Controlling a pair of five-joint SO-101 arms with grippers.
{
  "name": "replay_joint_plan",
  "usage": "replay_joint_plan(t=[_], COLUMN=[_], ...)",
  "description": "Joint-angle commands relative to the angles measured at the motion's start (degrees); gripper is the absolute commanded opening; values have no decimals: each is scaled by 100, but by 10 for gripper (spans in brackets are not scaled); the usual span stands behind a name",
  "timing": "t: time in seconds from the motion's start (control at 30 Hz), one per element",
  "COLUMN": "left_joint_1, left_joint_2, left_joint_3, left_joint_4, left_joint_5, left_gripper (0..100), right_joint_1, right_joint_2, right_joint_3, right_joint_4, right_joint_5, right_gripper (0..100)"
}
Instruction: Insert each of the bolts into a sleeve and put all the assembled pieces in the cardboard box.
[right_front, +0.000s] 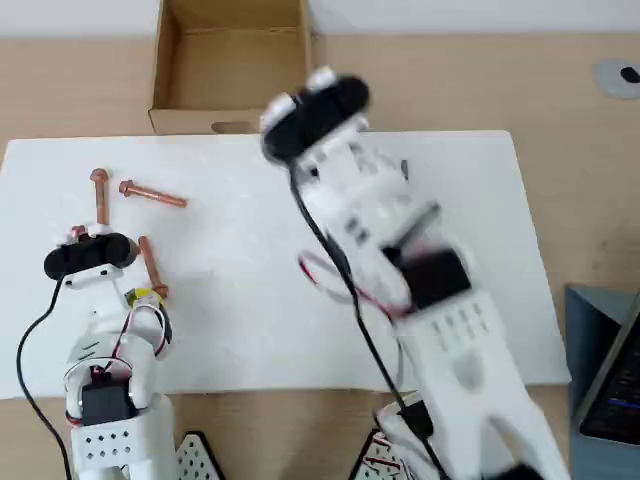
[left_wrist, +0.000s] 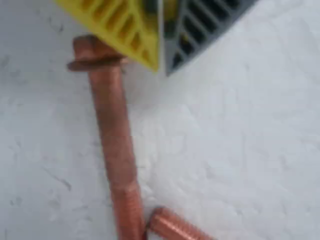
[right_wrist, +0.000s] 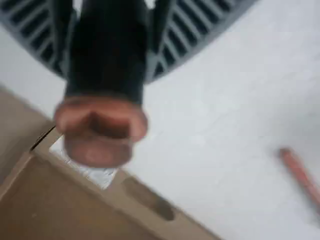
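Right claw (right_wrist: 107, 70) clamped on the black sleeve (right_wrist: 105, 50) with a bolt (right_wrist: 100, 130) seated in it, at the cardboard box (right_wrist: 60, 210) rim, upper centre of high view; drop-off step, probably needs carrying further over the opening before release

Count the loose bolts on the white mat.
3. One bolt lies ahead of the left gripper, a second bolt beside it, a third bolt alongside that arm. More may be hidden underneath.
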Motion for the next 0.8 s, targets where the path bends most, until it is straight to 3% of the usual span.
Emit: replay_joint_plan(t=[0.0, 0.4, 0.77], left_joint_1=[-62, -62, -62], left_joint_2=[-31, -31, -31], left_joint_3=[-18, -18, -18], left_joint_4=[-114, -114, -114], left_joint_5=[-44, -35, -35], left_gripper=[3, 3, 3], right_joint_1=[189, 268, 277], right_joint_2=[1059, 4558, 7433], right_joint_3=[-1121, -3820, -6633], right_joint_4=[-519, -1495, -1530], right_joint_5=[387, 1389, 2119], right_gripper=[9, 9, 12])
